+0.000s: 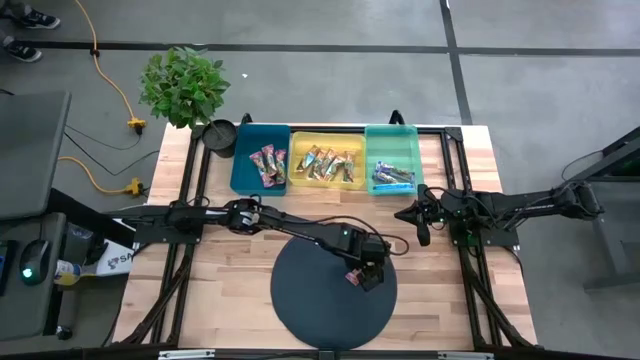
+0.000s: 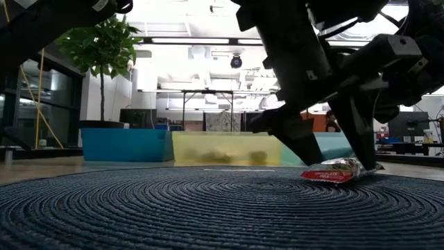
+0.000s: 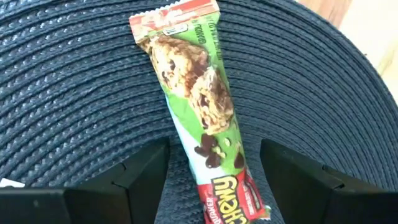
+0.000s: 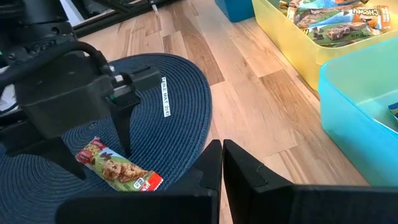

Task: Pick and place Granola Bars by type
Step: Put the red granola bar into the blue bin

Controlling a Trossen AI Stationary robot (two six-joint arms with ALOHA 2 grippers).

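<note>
One granola bar (image 3: 199,106) with a red and green wrapper lies flat on the round dark mat (image 1: 300,310), near the mat's right side. The left claw (image 1: 366,275) hangs right over it, fingers wide apart, one on each long side of the bar and not touching it. Nothing is held yet.

To do this well, I think the left claw should go straight down until its fingers almost touch the mat, keep the bar in the middle, then squeeze across the thin way. The wrapper looks shiny and may slip, so a slow squeeze is best.

Past the mat, at the back of the tabletop (image 1: 470,150), sit three trays: dark blue (image 1: 240,160), yellow (image 1: 300,140) and light blue (image 1: 400,135), each with bars inside.

The right claw (image 1: 420,222) waits near the light blue tray, fingers pressed together and holding nothing.
</note>
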